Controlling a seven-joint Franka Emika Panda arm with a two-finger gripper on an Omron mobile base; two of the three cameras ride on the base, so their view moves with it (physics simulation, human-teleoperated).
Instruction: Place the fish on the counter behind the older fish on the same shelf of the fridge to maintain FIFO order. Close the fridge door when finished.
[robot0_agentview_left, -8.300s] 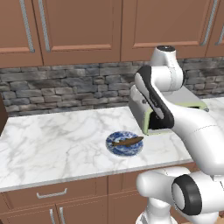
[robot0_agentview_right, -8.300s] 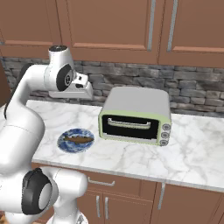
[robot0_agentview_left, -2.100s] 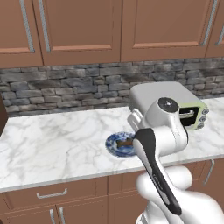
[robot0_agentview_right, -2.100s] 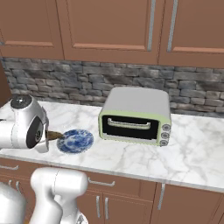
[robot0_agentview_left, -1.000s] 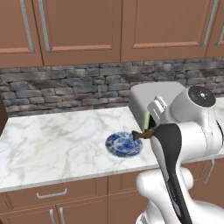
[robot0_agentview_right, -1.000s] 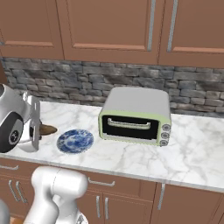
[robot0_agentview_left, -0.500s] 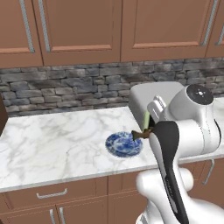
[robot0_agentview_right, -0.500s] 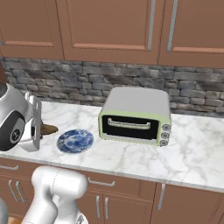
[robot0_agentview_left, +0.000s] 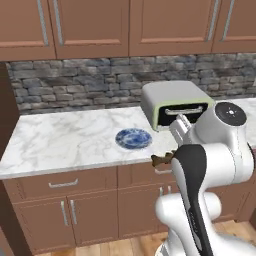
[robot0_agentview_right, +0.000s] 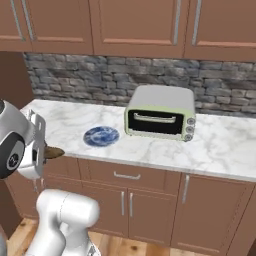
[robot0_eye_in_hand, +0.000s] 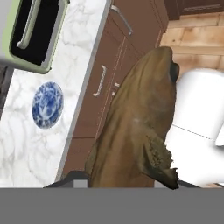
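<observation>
The dark brown fish (robot0_eye_in_hand: 140, 127) hangs in the air in front of the counter's edge, with my gripper (robot0_eye_in_hand: 131, 179) shut on its middle. From the left base its tip (robot0_agentview_left: 161, 160) pokes out beside my arm, and from the right base the fish (robot0_agentview_right: 53, 152) sticks out of the gripper (robot0_agentview_right: 44, 152) across the line of the counter's front edge. The white marble counter (robot0_agentview_left: 65, 140) lies ahead. The fridge, its shelf, its door and the older fish are out of view.
A blue patterned plate (robot0_agentview_left: 133, 138) lies bare on the counter, left of a pale green toaster oven (robot0_agentview_left: 172, 102). Brown cabinets with drawers (robot0_agentview_right: 125, 175) stand under the slab, wall cabinets above. A dark wood panel (robot0_agentview_left: 5, 150) borders the left end. Wooden floor (robot0_eye_in_hand: 197, 35) lies below.
The fish, earlier on the plate, is now held off it. In the last half second the whole picture shifted: the base has backed away from the counter.
</observation>
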